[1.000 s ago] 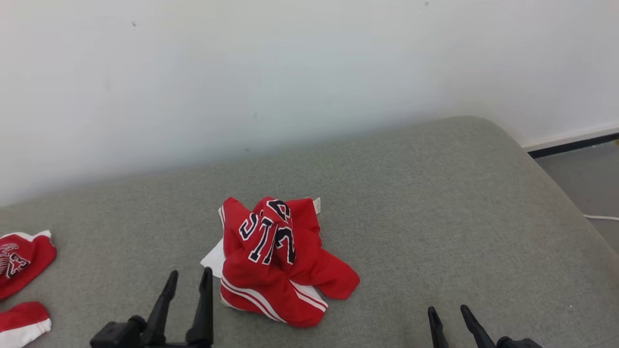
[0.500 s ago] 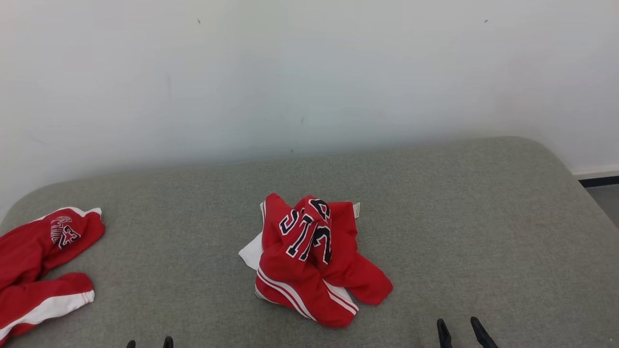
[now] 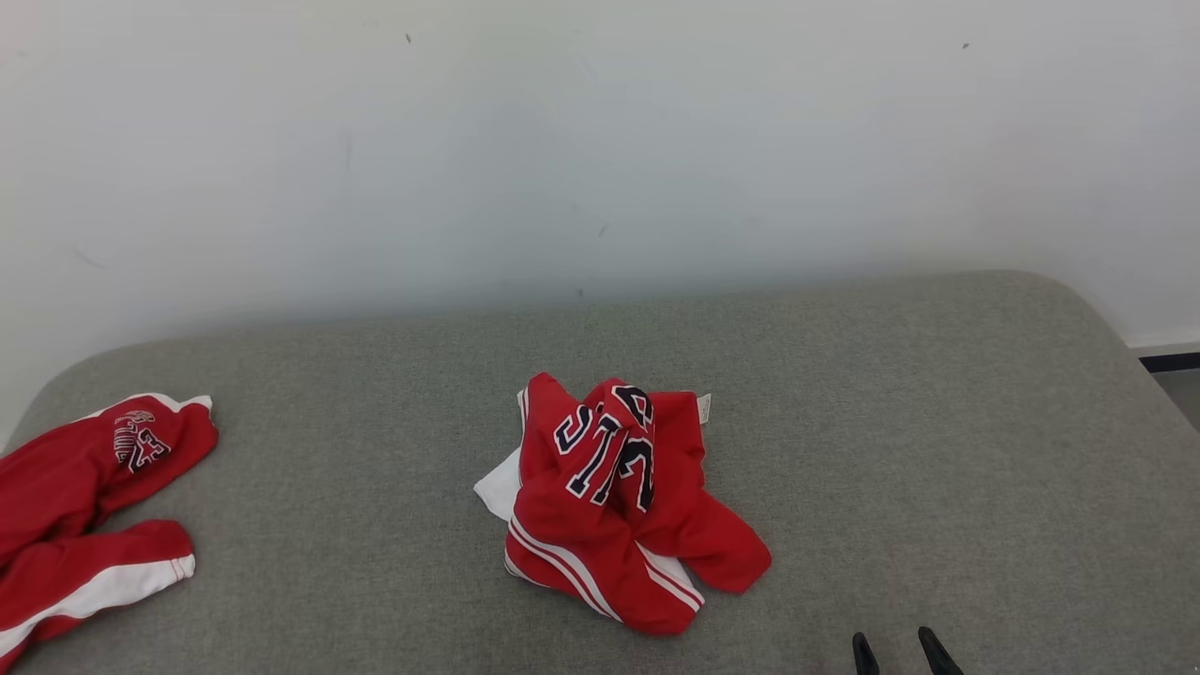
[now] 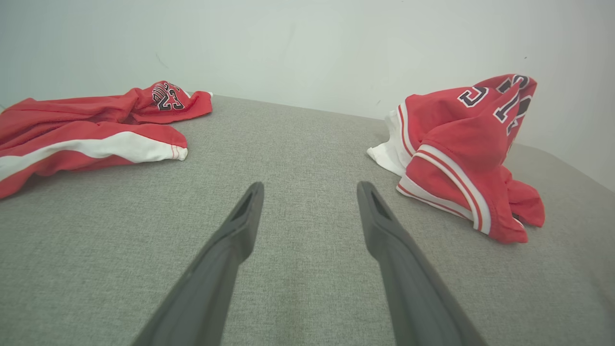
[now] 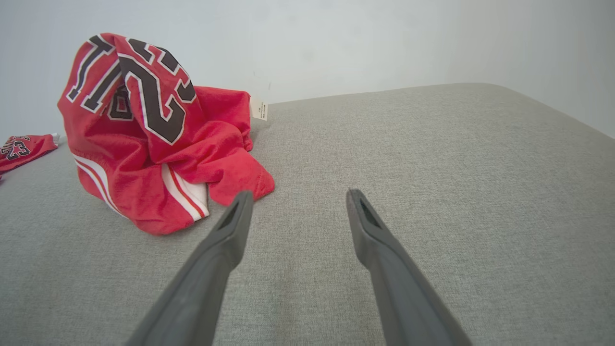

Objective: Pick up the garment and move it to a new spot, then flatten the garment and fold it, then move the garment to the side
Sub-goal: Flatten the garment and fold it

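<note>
Head view shifted, garment (image 3: 619, 511) didn't: still crumpled mid grey cushion (image 3: 937, 422). Left gripper (image 4: 310, 188) and right gripper (image 5: 299, 193) empty, fingers spread, short of it. Pickup pending.

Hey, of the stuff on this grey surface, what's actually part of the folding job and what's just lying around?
For the job:
crumpled red garment in the middle, likely the one to fold
left gripper, open, empty
right gripper, open, empty

Lying about:
second red garment at the robot's left
grey surface under both
white wall behind
</note>
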